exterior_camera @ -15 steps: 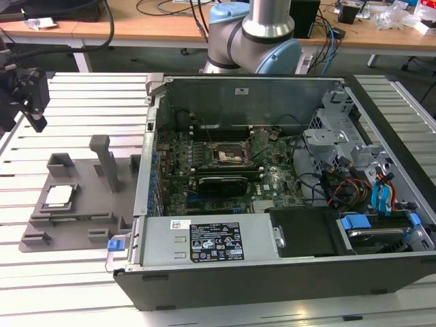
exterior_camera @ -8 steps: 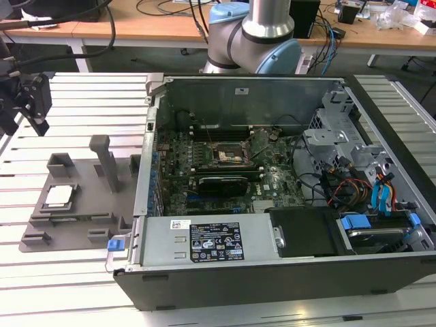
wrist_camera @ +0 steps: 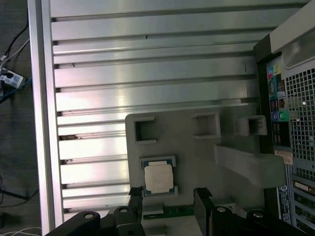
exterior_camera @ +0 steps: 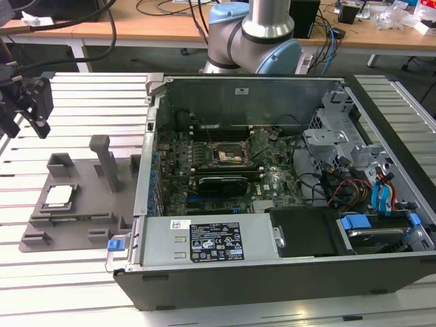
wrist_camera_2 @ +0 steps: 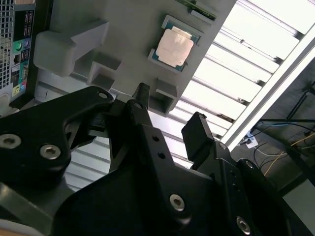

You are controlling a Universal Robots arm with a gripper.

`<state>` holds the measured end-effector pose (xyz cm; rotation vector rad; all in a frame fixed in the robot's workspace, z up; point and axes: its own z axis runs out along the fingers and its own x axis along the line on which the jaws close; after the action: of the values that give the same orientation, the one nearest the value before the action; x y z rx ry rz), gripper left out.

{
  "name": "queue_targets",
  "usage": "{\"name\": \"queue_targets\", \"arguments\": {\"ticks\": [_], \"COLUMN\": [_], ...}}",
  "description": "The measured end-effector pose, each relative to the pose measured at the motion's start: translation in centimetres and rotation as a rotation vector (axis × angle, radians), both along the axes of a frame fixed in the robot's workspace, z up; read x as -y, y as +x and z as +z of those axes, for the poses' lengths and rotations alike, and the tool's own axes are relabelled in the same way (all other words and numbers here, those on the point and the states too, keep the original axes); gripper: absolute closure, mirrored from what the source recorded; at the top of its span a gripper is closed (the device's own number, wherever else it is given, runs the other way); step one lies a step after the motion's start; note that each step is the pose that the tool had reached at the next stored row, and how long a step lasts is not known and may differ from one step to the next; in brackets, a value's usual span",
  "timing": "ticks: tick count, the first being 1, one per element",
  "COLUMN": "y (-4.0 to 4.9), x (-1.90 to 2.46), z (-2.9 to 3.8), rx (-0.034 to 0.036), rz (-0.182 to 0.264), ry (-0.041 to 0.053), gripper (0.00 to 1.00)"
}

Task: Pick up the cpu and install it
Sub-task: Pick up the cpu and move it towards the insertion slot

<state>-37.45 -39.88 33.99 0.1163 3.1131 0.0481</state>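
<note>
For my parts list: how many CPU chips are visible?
1. The cpu lies on the grey tray, on the exterior view's left of the computer case; more may hide inside.

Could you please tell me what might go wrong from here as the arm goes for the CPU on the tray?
1. The small square silver-topped cpu lies flat in a recess of the grey plastic tray. The open black end effector could strike the recess edges or the upright post.
2. The chip is thin, so a grip may tilt or slip.
3. The black square socket sits deep in the open computer case, near cables that could snag.
</note>
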Motion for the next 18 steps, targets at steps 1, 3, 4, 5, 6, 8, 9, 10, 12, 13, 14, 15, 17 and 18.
{"name": "queue_targets", "arguments": {"ticks": [1,3,4,5,6,8,9,10,12,13,14,15,17,18], "y": [0.00,0.00,0.00,0.00,0.00,0.00,0.00,0.00,0.00,0.00,0.00,0.00,0.00,0.00], "x": [0.00,0.00,0.00,0.00,0.00,0.00,0.00,0.00,0.00,0.00,0.00,0.00,0.00,0.00], "z": [-0.16,-0.36,-0.47,-0.57,-0.66,-0.89,-0.97,-1.03,-1.18,-1.28,-1.33,-1.38,-1.64,-1.73], "rx": [0.0000,0.0000,0.0000,0.0000,0.0000,0.0000,-0.0001,-0.0001,-0.0001,0.0000,0.0000,0.0000,-0.0001,-0.0001], "rz": [0.000,0.000,0.000,0.000,0.000,0.000,0.000,0.000,0.000,0.000,0.000,0.000,0.000,0.000], "ry": [0.0000,0.0000,-0.0001,-0.0001,0.0000,0.0000,-0.0001,0.0000,0.0000,-0.0001,0.0000,0.0000,-0.0001,0.0000], "gripper": [0.45,0.45,0.45,0.45,0.45,0.45,0.45,0.45,0.45,0.45,0.45,0.45,0.45,0.45]}}
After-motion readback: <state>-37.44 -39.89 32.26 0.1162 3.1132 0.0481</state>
